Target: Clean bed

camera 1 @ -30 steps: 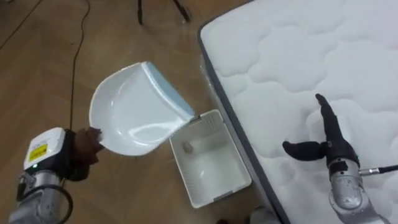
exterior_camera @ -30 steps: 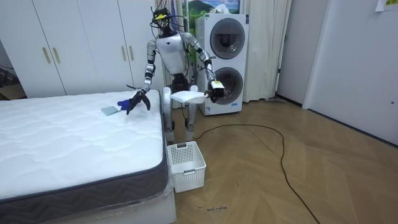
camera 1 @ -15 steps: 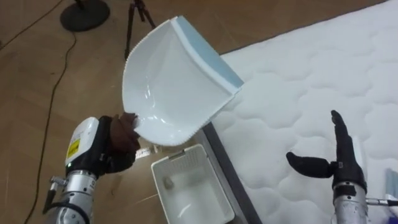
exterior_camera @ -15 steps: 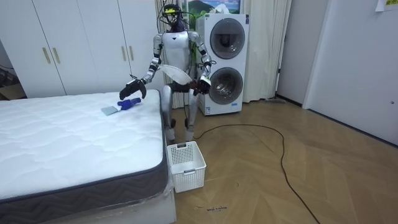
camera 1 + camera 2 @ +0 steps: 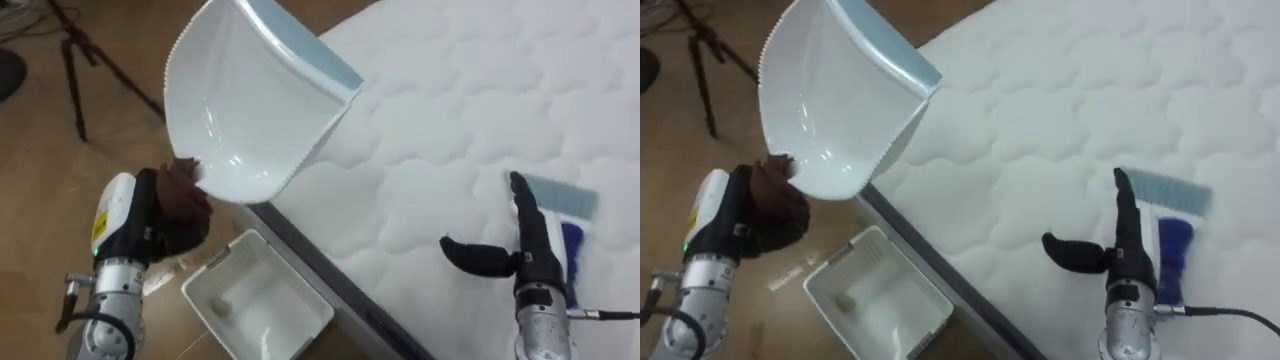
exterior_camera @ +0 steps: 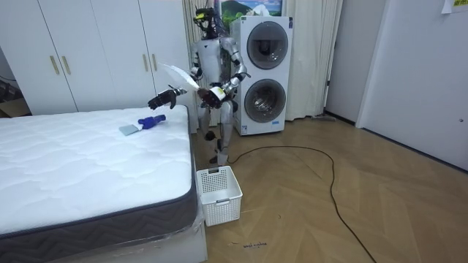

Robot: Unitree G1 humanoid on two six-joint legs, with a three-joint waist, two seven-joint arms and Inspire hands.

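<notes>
Dustpan (image 5: 255, 110) (white, with a pale blue lip) is up in the left hand (image 5: 180, 205), fingers wrapped round its handle, tilted over the mattress (image 5: 450, 90) edge, with a white basket (image 5: 290, 275) on the floor below. Right hand (image 5: 520, 250) hovers over the mattress with straight fingers and thumb out, just beside the blue brush (image 5: 560, 198) lying there.

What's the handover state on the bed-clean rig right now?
Left robot hand: shut on the white dustpan handle, pan raised over the bed edge, looks empty.
Right robot hand: open, over the mattress beside the blue brush lying there.
Basket: on the floor by the bed, small scrap inside.
Left: probably grasp the brush and sweep on.
</notes>
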